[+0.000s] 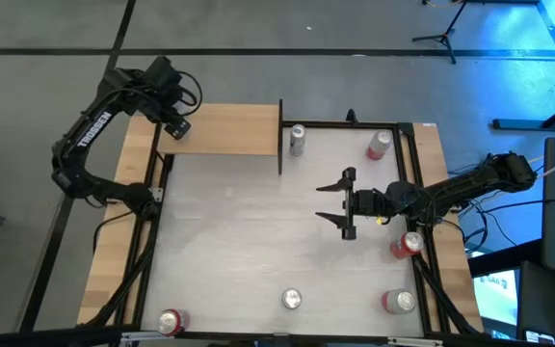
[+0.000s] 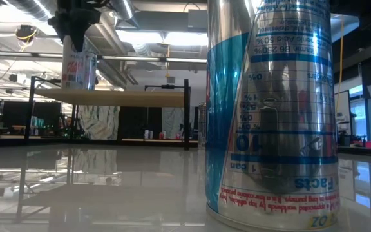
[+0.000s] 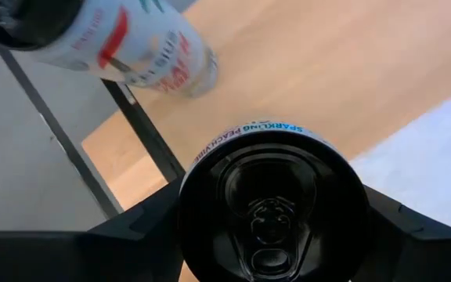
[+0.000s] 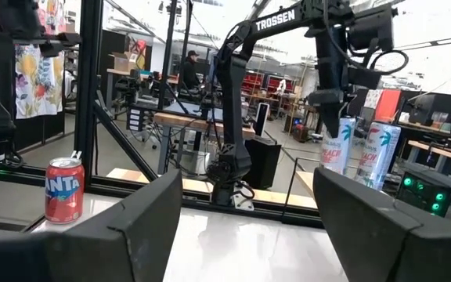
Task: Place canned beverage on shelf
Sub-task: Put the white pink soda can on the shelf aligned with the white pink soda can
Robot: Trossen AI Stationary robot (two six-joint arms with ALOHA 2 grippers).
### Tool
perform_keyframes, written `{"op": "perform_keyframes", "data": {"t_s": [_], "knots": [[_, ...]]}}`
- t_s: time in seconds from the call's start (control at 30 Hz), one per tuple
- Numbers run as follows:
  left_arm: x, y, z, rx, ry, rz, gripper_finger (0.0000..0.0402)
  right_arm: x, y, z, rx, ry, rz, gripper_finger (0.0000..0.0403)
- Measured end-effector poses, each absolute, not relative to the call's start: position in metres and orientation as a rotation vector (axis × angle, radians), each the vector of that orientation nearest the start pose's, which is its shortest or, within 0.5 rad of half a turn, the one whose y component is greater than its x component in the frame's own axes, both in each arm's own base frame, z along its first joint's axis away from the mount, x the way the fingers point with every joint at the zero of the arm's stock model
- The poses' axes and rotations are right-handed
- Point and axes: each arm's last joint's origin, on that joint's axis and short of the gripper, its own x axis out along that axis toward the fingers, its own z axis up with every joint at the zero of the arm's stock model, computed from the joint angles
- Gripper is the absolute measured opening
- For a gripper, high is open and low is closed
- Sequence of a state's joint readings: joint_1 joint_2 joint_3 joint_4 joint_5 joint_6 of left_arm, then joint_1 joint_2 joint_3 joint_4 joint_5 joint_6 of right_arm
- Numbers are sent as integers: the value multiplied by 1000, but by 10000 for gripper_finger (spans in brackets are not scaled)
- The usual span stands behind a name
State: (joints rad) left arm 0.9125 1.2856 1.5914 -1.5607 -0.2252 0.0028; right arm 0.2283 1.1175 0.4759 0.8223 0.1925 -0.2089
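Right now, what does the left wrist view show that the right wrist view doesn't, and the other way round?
Left wrist only: the top of the can in the left gripper, seen from above over the shelf, close to the black edge.

Right wrist only: the open right gripper high over the table, a red Fanta can, and a person far off in the room.

Both: a second white can standing on the shelf beside the held one.

One camera looks straight down on the whole tabletop [image 1: 239, 241]. One sits low, very near a can [image 2: 269, 109]. Both see the shelf [image 1: 229, 130]. Two ride the wrists.
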Motion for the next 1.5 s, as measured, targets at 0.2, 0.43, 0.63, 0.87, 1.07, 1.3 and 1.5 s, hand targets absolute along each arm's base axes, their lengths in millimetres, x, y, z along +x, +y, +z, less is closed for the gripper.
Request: {"op": "perform_keyframes", "data": {"t_s": [0.2,0.43,0.63,0.87,1.07,1.3,1.5], "knots": [[108,158,396,-449,1247,961,248,226,47,260,-170,-180,17,287],[108,158,395,-450,1257,955,277,226,47,260,-170,-180,18,287],[108,158,394,-433,1277,929,283,227,47,259,-170,-179,19,287],[108,158,394,-430,1282,899,284,227,47,259,-170,-180,19,287],[105,160,394,-443,1277,915,285,226,47,260,-172,-184,18,287],[104,161,394,-435,1280,895,314,226,47,260,-174,-184,18,287],[104,161,394,-433,1280,895,330,226,47,260,-174,-184,19,287]]}}
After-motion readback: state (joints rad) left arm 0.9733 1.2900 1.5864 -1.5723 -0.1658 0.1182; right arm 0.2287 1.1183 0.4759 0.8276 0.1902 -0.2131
